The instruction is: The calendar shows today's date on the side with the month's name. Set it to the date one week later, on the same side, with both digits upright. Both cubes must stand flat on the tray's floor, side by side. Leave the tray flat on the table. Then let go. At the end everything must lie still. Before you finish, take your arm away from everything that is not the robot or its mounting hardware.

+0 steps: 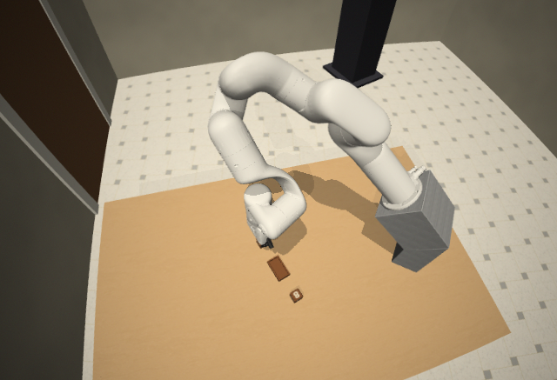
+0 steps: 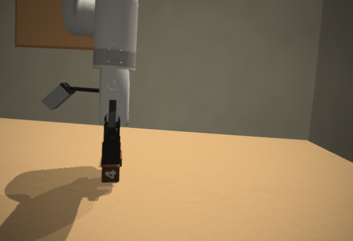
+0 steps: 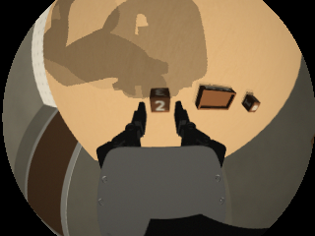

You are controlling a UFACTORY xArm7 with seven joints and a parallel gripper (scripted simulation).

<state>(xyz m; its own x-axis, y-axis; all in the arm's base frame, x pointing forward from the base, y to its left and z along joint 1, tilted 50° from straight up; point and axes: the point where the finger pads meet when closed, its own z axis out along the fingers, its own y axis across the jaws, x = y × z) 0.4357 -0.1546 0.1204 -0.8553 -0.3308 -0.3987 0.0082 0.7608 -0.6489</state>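
A dark brown cube (image 3: 155, 93) (image 2: 110, 177) stands on the table below my gripper (image 3: 159, 108) (image 1: 268, 243). The wrist view shows a light 2 on it and a darker face whose mark is unclear. The exterior view shows a 4 lying on its side. My gripper is partly open and points down. Its fingertips stand either side of the cube in the wrist view, with gaps, and just above it in the exterior view. The brown tray (image 1: 278, 268) (image 3: 215, 98) lies flat and empty. The other cube (image 1: 296, 295) (image 3: 251, 102) lies beyond it, an 8 on top.
The wooden table top (image 1: 179, 299) (image 2: 228, 189) bears the tray and both cubes in a rough line. The arm's grey base block (image 1: 416, 236) stands on the right in the top view. In the exterior view my fingers mostly hide what is behind them.
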